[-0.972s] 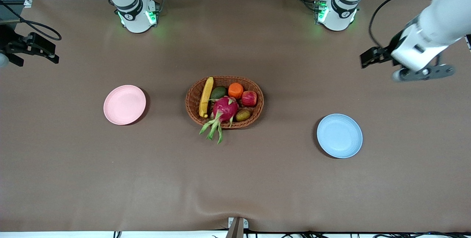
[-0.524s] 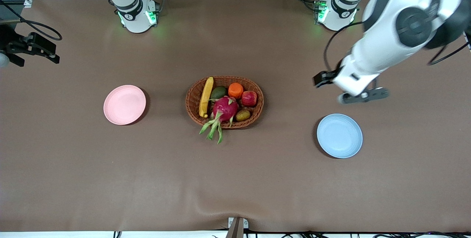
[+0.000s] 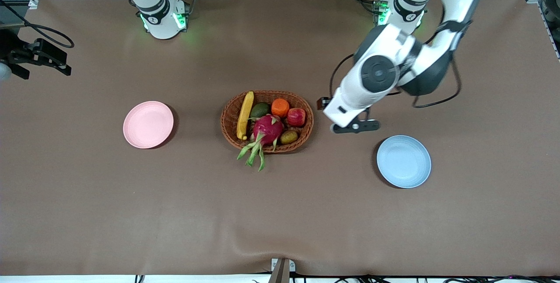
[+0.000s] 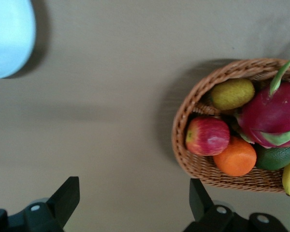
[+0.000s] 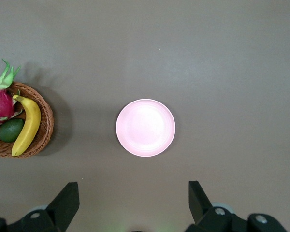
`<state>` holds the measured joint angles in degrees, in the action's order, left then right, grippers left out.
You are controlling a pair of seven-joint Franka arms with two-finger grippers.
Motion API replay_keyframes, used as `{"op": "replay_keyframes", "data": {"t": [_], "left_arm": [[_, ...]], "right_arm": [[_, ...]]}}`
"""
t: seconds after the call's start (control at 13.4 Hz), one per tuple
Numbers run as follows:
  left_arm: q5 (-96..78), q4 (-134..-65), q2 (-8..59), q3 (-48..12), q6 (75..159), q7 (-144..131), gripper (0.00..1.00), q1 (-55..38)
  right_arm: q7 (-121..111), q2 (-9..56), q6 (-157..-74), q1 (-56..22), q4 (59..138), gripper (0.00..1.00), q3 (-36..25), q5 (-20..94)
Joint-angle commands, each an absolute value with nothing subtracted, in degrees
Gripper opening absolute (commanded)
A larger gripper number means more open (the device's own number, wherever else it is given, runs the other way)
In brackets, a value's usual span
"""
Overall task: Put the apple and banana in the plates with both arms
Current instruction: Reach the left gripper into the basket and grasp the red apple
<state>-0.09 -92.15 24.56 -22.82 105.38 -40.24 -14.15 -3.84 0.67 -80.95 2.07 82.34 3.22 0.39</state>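
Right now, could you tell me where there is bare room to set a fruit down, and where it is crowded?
Both plates are bare: the pink plate toward the right arm's end, the blue plate toward the left arm's end. Bare cloth lies between each plate and the basket. The basket is crowded with fruit, and the open left gripper hangs beside it.

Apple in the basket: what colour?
Red with a yellowish patch; the apple shows best in the left wrist view.

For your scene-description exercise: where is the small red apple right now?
In the front view, the small red apple lies in the oval brown wicker basket, at its left-arm end, beside the round orange fruit.
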Motion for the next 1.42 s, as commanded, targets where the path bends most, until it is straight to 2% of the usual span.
{"op": "replay_keyframes", "data": {"t": [0.0, 0.52, 0.9, 1.35], "left_arm": [[1.75, -90.62, 28.2, -22.5, 109.14, -45.77, 1.0, -17.56], [10.71, -83.41, 37.61, -22.06, 110.83, -48.69, 1.0, -24.6], [12.48, -83.76, 40.16, -21.97, 116.09, -48.78, 1.0, -26.01], [14.68, -84.11, 42.18, -21.97, 117.68, -48.78, 0.94, -27.51]], "right_arm": [[-3.6, 0.62, -80.86, 2.02, 82.27, 1.0, 3.08, 1.32], [-3.6, 0.62, -80.68, 2.02, 82.27, 1.0, 3.08, 1.32], [-3.6, 0.62, -80.68, 2.02, 82.27, 1.0, 3.08, 1.32], [-3.6, 0.62, -80.68, 2.02, 82.27, 1.0, 3.08, 1.32]]}}
